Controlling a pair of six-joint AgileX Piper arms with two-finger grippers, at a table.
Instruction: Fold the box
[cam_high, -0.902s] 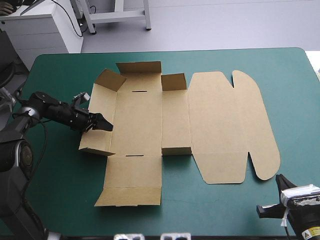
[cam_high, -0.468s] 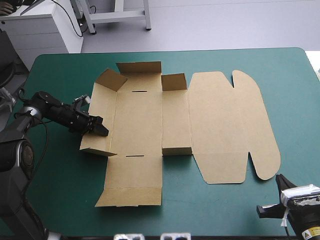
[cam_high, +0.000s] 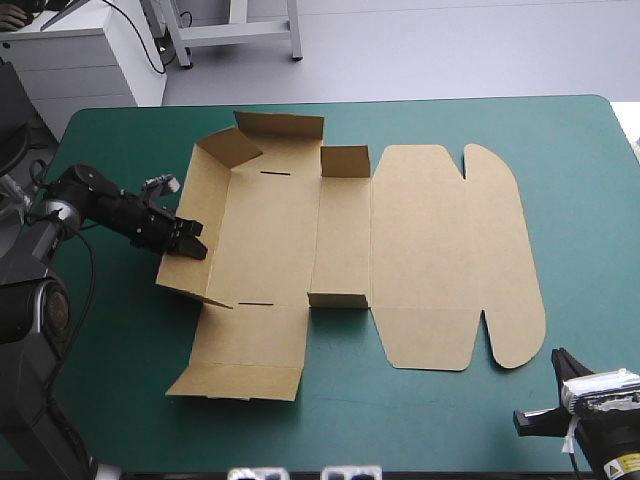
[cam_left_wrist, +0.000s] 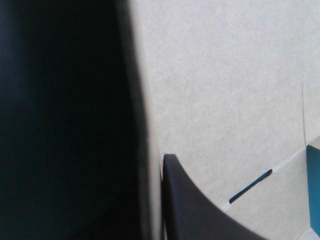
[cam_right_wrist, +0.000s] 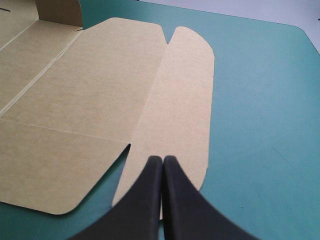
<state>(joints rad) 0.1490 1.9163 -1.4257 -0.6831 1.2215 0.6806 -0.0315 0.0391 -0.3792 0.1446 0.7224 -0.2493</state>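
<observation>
The brown box (cam_high: 270, 230) lies mostly flat on the teal-green cover (cam_high: 120, 330), its wide lid (cam_high: 450, 250) toward the right. Its left wall (cam_high: 195, 200) is raised, and my left gripper (cam_high: 192, 243) is shut on that wall's edge. In the left wrist view the board (cam_left_wrist: 225, 100) fills the picture, its edge pinched at my left gripper (cam_left_wrist: 161, 157), with a slot (cam_left_wrist: 250, 186) ahead. My right gripper (cam_high: 557, 357) is shut with nothing in it near the table's front right corner. In its own view, my right gripper (cam_right_wrist: 162, 159) points at the lid's rounded corner (cam_right_wrist: 175, 100).
Short flaps stand up at the box's far side (cam_high: 280, 127) and beside the middle panel (cam_high: 346, 160). A long flap (cam_high: 240, 360) lies toward the table's front edge. Teal-green cover (cam_right_wrist: 260, 125) stretches to the right of the lid.
My left gripper has shut on the box's left wall and drawn back to the left. The whole box has slid left with it, and the wall stands steeper.
</observation>
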